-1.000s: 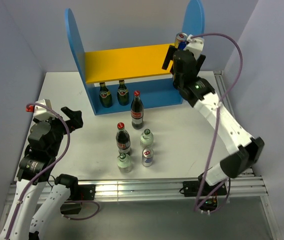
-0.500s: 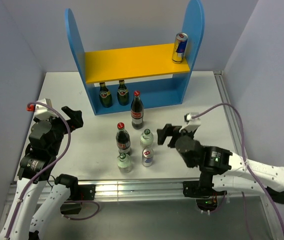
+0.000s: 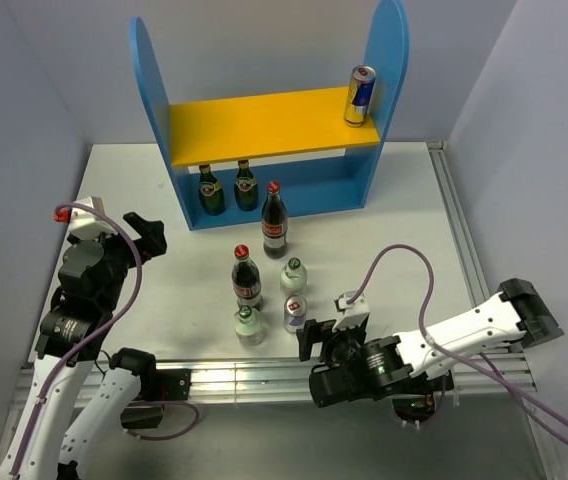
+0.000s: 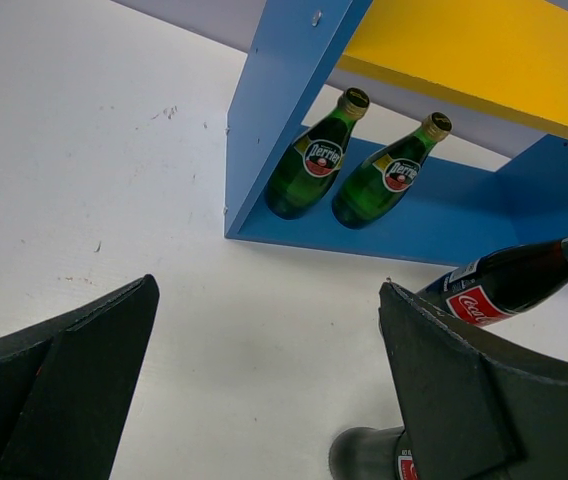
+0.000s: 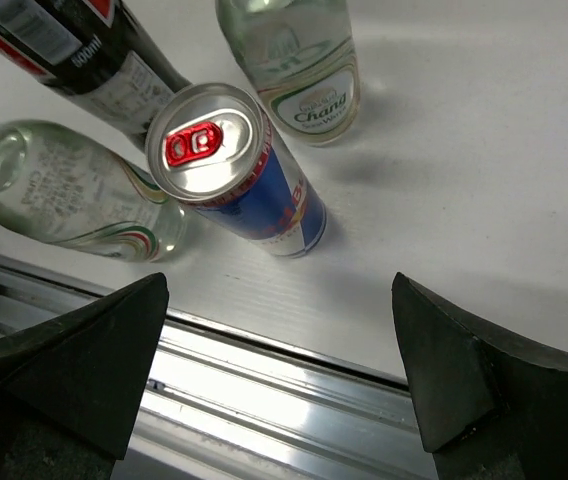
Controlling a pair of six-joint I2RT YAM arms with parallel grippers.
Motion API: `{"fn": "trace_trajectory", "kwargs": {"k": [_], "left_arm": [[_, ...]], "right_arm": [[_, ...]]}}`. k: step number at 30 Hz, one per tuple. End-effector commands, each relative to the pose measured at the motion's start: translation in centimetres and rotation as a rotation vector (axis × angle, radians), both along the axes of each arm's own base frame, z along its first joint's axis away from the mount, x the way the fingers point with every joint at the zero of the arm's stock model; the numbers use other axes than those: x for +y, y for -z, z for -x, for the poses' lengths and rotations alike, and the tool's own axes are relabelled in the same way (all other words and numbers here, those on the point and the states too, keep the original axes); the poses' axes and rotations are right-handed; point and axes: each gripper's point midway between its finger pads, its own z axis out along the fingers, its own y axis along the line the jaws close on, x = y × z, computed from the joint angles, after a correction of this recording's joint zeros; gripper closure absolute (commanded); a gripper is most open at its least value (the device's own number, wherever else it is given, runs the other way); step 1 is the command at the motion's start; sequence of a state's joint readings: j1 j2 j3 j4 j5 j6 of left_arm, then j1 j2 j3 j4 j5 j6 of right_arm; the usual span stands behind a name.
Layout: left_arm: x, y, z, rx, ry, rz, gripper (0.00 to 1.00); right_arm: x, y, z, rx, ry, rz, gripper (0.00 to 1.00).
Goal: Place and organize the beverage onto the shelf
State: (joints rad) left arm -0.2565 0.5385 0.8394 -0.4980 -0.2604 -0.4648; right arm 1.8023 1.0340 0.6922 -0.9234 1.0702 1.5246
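The shelf stands at the back; one silver-blue can sits at the right end of its yellow board. Two cola bottles, two small clear bottles and a second can stand on the table in front. My right gripper hovers open at the near edge, just short of that can, nothing between its fingers. My left gripper is open and empty, left of the cola bottles.
Two green glass bottles stand on the shelf's blue base at the left, also seen in the left wrist view. An aluminium rail runs along the table's near edge under my right gripper. Grey walls enclose the table.
My right arm drew back from the shelf's upper right, leaving the can on the yellow board, and swung down to the table's near edge. The left arm has not moved.
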Motion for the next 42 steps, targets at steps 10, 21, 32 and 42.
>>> {"fn": "trace_trajectory", "kwargs": {"k": [10,21,32,42], "left_arm": [[0.2,-0.7,-0.2,-0.025,-0.011,-0.006,0.01],[0.3,-0.8,-0.2,-0.029,-0.012,-0.006,0.01],[0.2,-0.8,-0.2,-0.029,-0.006,-0.007,0.01],[0.1,-0.8,-0.2,-0.032,-0.001,-0.006,0.01]], "right_arm": [[2.4,4.1,-3.3,-0.073,0.047,-0.078,0.00],[4.3,5.2,-3.8,-0.048,0.031,-0.046,0.00],[5.7,5.9,-5.5,-0.118,0.024,-0.001,0.00],[4.6,7.0,-10.0,-0.216,0.161,0.063,0.04]]}}
